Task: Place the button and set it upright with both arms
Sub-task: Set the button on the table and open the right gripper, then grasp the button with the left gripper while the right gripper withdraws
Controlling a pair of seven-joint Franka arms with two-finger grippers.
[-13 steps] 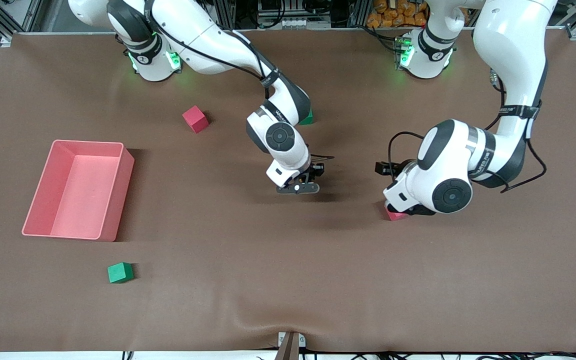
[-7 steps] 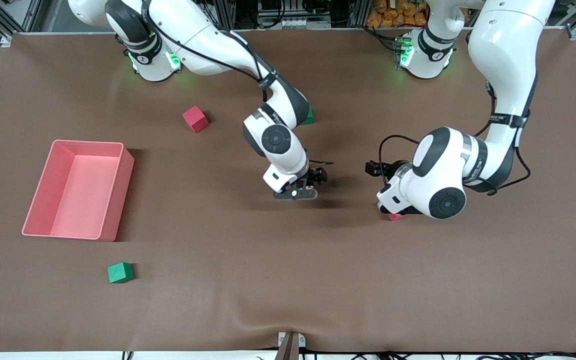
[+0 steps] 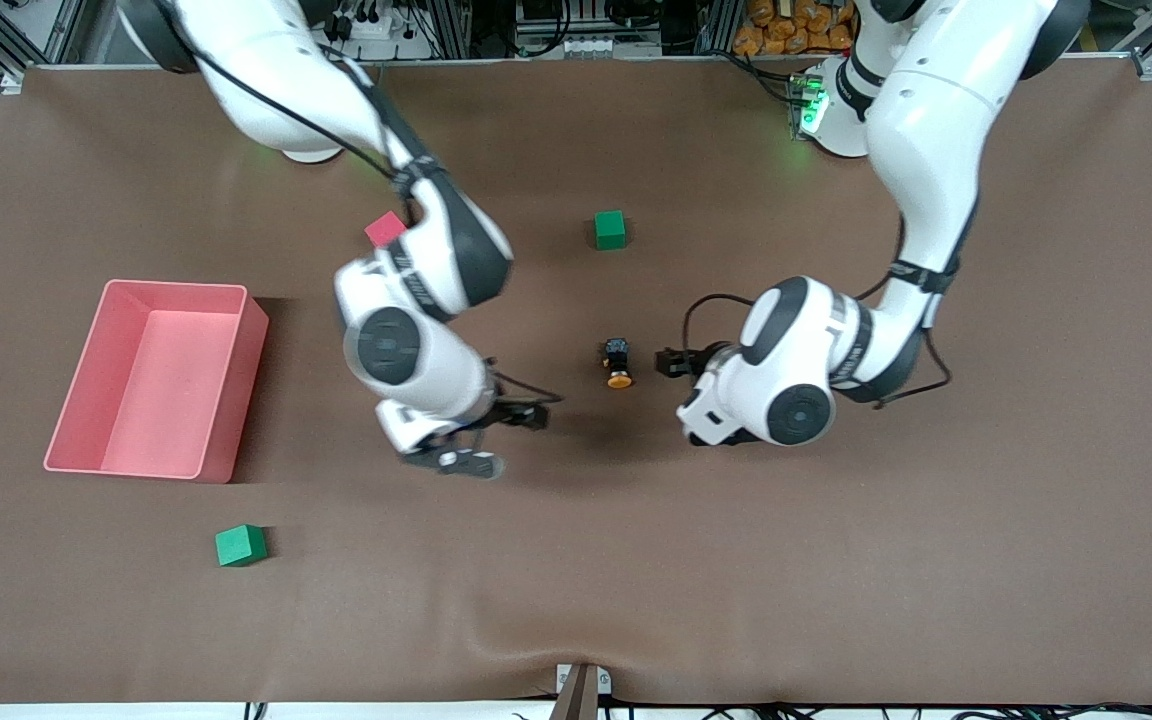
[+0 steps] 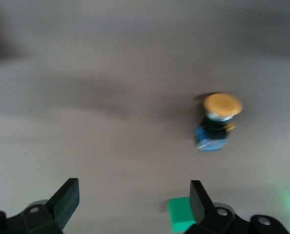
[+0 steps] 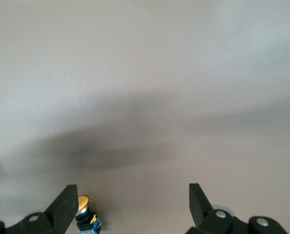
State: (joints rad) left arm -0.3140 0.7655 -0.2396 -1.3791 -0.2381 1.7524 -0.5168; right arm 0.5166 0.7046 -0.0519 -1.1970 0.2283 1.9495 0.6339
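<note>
Now the button [image 3: 618, 363] lies free on the brown table [image 3: 836, 560], on its side. Both the left gripper [image 4: 133, 204] and the right gripper [image 5: 130, 204] hover near it, spread wide and empty.

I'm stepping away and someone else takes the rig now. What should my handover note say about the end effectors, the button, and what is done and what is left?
Left end effector: open, empty, over bare cloth beside the button, toward the left arm's end of the table.
Right end effector: open, empty, over the cloth toward the right arm's end.
Button: free on the brown cloth between the two arms, nearer the front camera than the green cube. In the left wrist view it lies with its orange cap toward the top of the picture.
Done: button placed.
Left: set the button upright, then retract both arms.
</note>
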